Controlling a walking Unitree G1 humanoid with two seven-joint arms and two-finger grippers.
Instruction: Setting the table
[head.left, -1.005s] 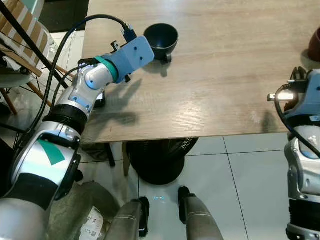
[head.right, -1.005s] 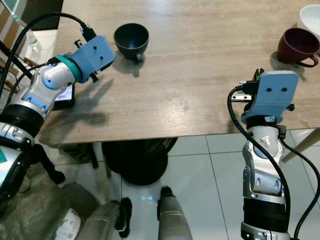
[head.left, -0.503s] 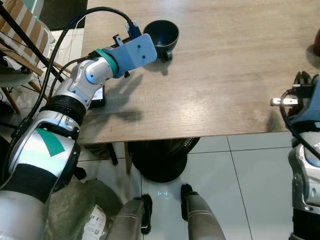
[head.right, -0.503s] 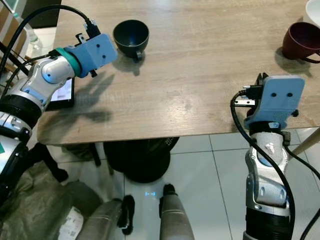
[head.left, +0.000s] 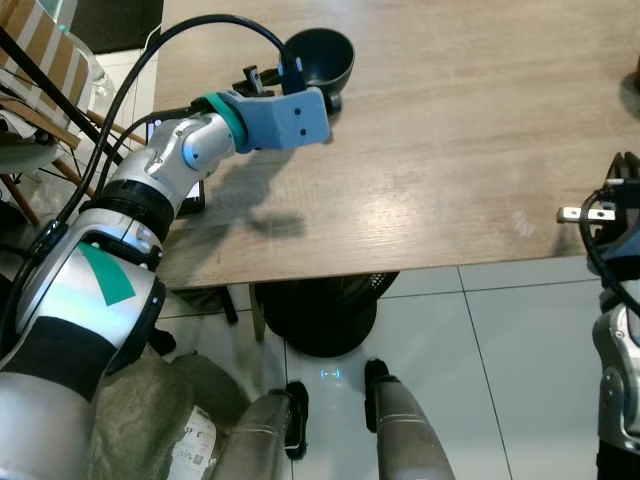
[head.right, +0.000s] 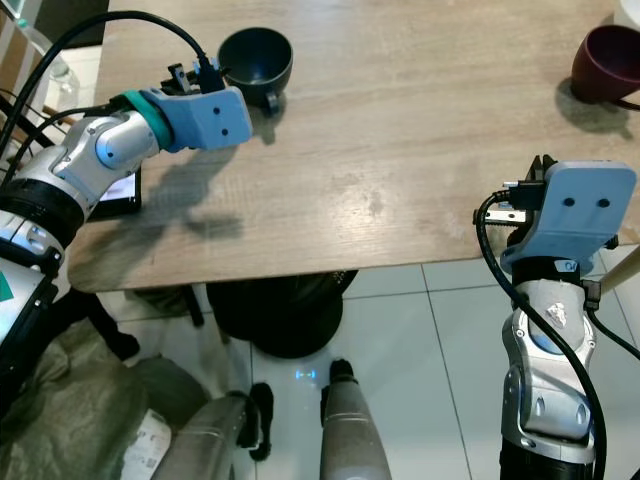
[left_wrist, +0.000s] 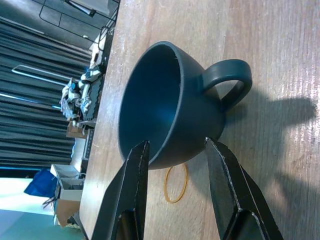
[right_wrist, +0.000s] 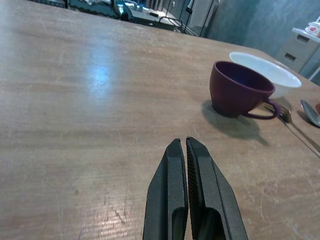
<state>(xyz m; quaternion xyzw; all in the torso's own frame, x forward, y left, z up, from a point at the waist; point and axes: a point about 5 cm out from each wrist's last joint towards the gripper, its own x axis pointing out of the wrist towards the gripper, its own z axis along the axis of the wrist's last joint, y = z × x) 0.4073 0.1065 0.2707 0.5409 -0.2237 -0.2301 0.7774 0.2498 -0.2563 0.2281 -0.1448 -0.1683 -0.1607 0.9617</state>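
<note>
Left eye view: the left arm reaches over the wooden worktop (head.left: 450, 130) toward a dark teal ceramic cup (head.left: 320, 60) near its far left edge.

Left wrist view: the left end effector (left_wrist: 176, 155) is spread, fingers flanking the cup's rim without touching; a yellow rubber band (left_wrist: 175, 183) lies beside.

Right wrist view: the right end effector (right_wrist: 185, 147) is pressed together, facing a maroon rounded mug (right_wrist: 239, 90) and white plate (right_wrist: 265, 72).

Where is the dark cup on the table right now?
In the eye views the dark cup stands on the wooden table toward the robot's left, far side, just beyond the open left gripper, whose fingers flank it.
</note>
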